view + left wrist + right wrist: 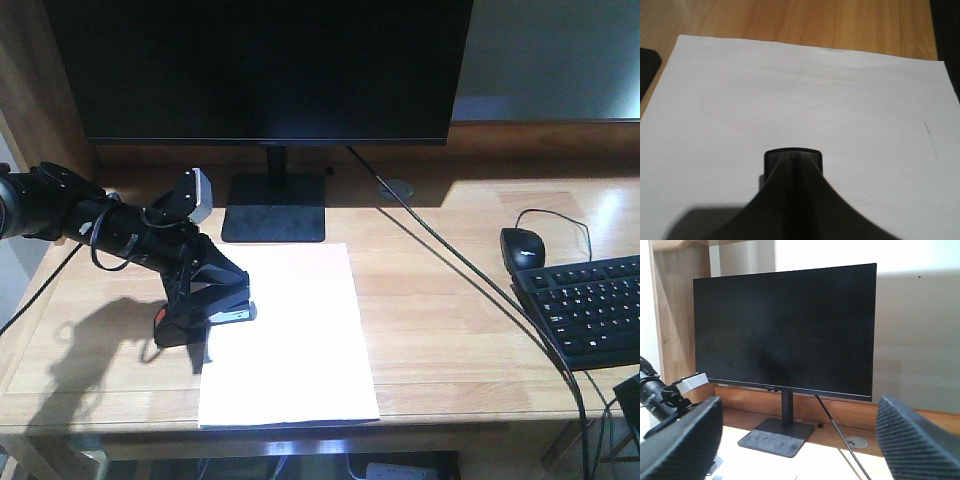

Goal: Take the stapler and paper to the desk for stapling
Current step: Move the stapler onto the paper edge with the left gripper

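Currently, the left gripper (pixel 192 292) is closed, with its fingertips together on top of the small black desktop stapler with an orange-red rear patch (pixel 222 312), at the left edge of the plain white rectangular paper sheet (pixel 295 335). The sheet lies flat on the wide light wooden plank desk (pixel 450 340), towards the near edge and just in front of the black flat-screen monitor (pixel 260 65). The right gripper (pixel 800 440) is spread wide, holds nothing, and faces the monitor.

Handling: the stapler is judged rigid, compact and fairly heavy for its size. Its smooth top may slip, so a grip across the body sides near mid-length is preferred. The paper is judged thin, floppy and very light, and it is likely to slide or buckle under a sideways push. Take it by an edge, or pin it from above.

Limits of view: the left wrist view shows only the stapler nose (pixel 792 159) over the sheet, with the closed fingers in front of it. It cannot be determined whether the paper edge sits inside the stapler throat or whether the stapler base touches the desk. Dark shadow hides the finger contact points.
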Motion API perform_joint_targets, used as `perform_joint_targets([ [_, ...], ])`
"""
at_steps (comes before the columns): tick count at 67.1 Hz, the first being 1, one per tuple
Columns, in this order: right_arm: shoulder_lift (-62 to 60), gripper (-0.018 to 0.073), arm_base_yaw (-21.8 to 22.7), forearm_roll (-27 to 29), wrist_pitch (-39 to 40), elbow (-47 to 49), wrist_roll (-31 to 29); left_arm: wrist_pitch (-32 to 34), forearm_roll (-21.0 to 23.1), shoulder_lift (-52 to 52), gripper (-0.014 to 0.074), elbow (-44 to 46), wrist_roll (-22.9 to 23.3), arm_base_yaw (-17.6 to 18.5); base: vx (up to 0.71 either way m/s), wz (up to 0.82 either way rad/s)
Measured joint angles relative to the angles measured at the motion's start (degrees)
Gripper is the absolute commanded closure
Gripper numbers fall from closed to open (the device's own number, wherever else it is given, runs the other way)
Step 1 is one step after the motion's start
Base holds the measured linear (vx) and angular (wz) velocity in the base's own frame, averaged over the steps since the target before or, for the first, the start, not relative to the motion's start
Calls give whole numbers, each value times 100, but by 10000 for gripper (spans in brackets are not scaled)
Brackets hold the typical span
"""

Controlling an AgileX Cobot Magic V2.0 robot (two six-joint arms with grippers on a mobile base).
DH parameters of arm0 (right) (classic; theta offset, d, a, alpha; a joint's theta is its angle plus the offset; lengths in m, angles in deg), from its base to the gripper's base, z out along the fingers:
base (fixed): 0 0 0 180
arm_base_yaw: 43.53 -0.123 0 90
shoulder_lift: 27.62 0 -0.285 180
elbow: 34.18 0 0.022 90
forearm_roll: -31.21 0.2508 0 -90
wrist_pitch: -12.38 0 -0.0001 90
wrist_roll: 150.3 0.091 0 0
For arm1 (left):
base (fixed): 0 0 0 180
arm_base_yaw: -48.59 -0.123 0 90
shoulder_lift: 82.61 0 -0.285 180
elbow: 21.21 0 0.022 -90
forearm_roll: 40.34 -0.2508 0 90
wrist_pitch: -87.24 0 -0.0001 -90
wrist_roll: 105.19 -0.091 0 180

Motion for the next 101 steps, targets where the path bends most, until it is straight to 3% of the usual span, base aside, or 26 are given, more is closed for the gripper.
perform_joint_targets([
  [12,0,-29,0,0,0,0,0,267,-39,2,603,0,0,84,0,0],
  [27,0,-29,0,0,0,0,0,337,-425,2,603,17,14,172,0,0],
  [57,0,-29,0,0,0,0,-5,441,-477,2,603,17,171,208,0,0],
  [73,0,-29,0,0,0,0,-5,625,-738,2,603,34,323,348,0,0],
  [101,0,-29,0,0,0,0,-5,432,-541,252,603,112,473,361,0,0],
])
